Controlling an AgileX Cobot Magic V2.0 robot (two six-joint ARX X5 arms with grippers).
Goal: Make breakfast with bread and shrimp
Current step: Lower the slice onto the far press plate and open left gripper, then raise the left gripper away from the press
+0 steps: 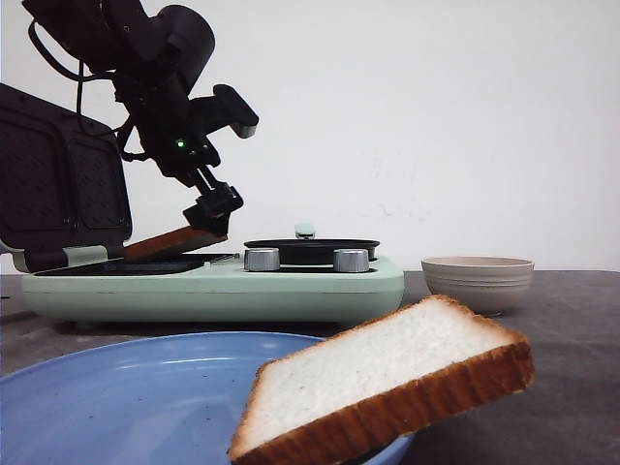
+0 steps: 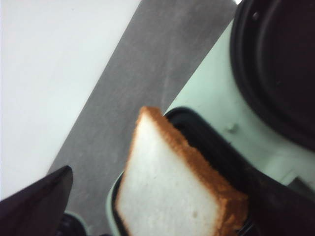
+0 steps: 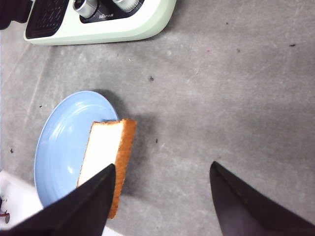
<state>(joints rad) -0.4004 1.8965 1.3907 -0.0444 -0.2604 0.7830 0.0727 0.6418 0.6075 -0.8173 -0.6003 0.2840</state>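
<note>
Bread is seen in two places. One slice [image 1: 174,242] is between the left tool's open fingers at its raised edge and is tilted down toward the left, its lower end at the dark grill plate [image 1: 136,264] of the pale green breakfast maker [image 1: 213,288]. The hinged lid [image 1: 60,184] of that plate is stood open at the far left. In the left wrist view the same slice [image 2: 172,191] is shown slanting over the black cavity [image 2: 211,147]. On the right half of the appliance a round black pan [image 1: 310,249] is seated behind two silver knobs [image 1: 262,259]. The second slice [image 1: 387,383] is propped on the right rim of the blue plate [image 1: 126,397] at the near edge of the grey tabletop [image 1: 572,387], overhanging it. The right tool [image 3: 162,196] is held above the tabletop just right of that plate, its fingers [image 3: 83,206] spread wide with nothing between them. A beige ribbed bowl [image 1: 478,282] is placed right of the appliance; its contents cannot be seen, so the shrimp cannot be located.
</note>
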